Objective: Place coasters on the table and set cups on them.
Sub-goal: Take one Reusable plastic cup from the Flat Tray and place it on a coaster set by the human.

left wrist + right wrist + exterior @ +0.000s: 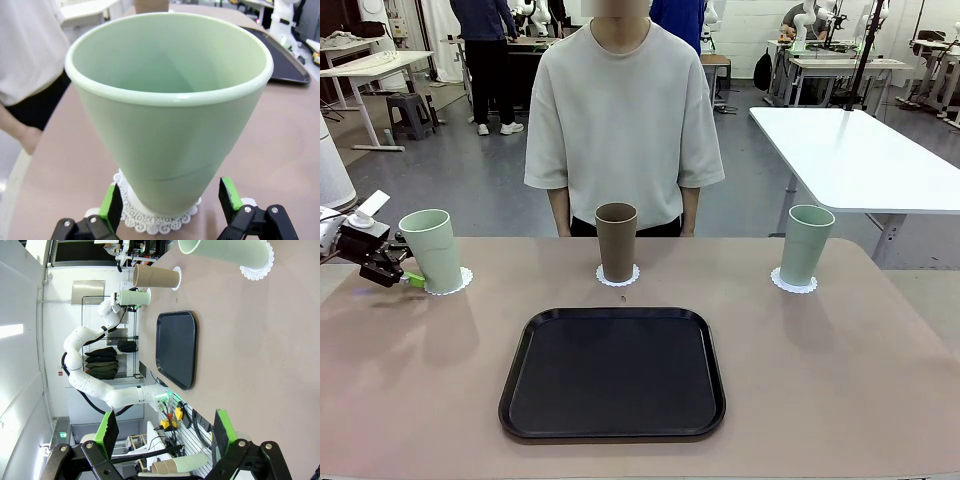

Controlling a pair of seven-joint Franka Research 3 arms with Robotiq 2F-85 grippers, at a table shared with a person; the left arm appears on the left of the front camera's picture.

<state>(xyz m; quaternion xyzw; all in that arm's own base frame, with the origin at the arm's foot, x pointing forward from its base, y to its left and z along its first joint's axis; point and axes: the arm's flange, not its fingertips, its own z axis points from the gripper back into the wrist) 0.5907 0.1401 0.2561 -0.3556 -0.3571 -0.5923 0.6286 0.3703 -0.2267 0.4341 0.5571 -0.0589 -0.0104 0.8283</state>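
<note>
Three cups stand on the beige table [880, 400], each on a white scalloped coaster. The left mint cup [432, 250] sits on its coaster [453, 283]. My left gripper [408, 275] is at that cup's base. In the left wrist view the cup [170, 100] and coaster [160, 220] lie between the open green pads [112, 205], which stand slightly apart from its sides. The brown cup [616, 240] is at the middle, in front of the person. The other mint cup [807, 243] is on its coaster [793, 284] at the right. My right gripper [165, 432] is open and holds nothing; its cup [225, 252] stands ahead of it.
A black rounded-square tray [613, 372] lies empty at the table's near middle. The person [623, 120] stands at the far edge behind the brown cup, arms down. A white table [860, 150] stands beyond the far right corner.
</note>
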